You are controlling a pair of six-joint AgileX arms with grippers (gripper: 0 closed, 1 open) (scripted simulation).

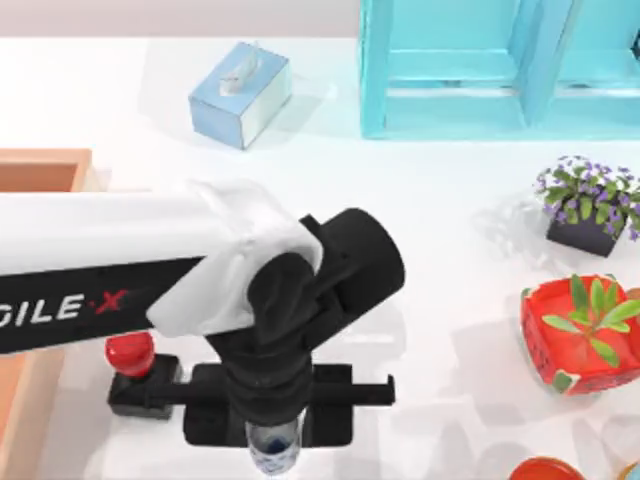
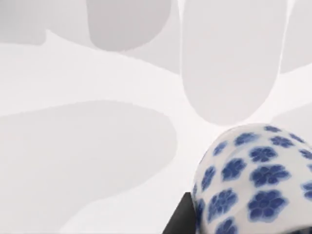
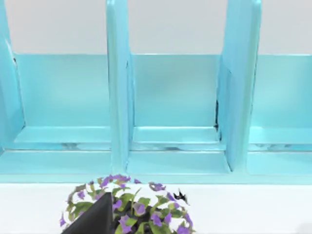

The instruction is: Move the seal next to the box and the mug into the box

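Note:
The mug (image 1: 273,455), white with blue flowers, stands near the table's front edge, left of centre. My left gripper (image 1: 272,440) reaches down over it, one black finger on each side. In the left wrist view the mug (image 2: 253,180) is very close, and a black finger (image 2: 179,222) lies against its side. The seal (image 1: 131,356), a red knob on a black block, stands just left of this gripper, beside the box (image 1: 45,168) at the left edge. My right arm is parked, and a dark part of the right gripper (image 3: 92,222) shows in its wrist view.
A light blue tissue box (image 1: 240,92) sits at the back. The turquoise shelf unit (image 1: 470,70) stands at the back right. A purple-flowered plant (image 1: 588,205) and a red planter (image 1: 580,335) occupy the right side. Something orange-red (image 1: 545,470) lies at the front right.

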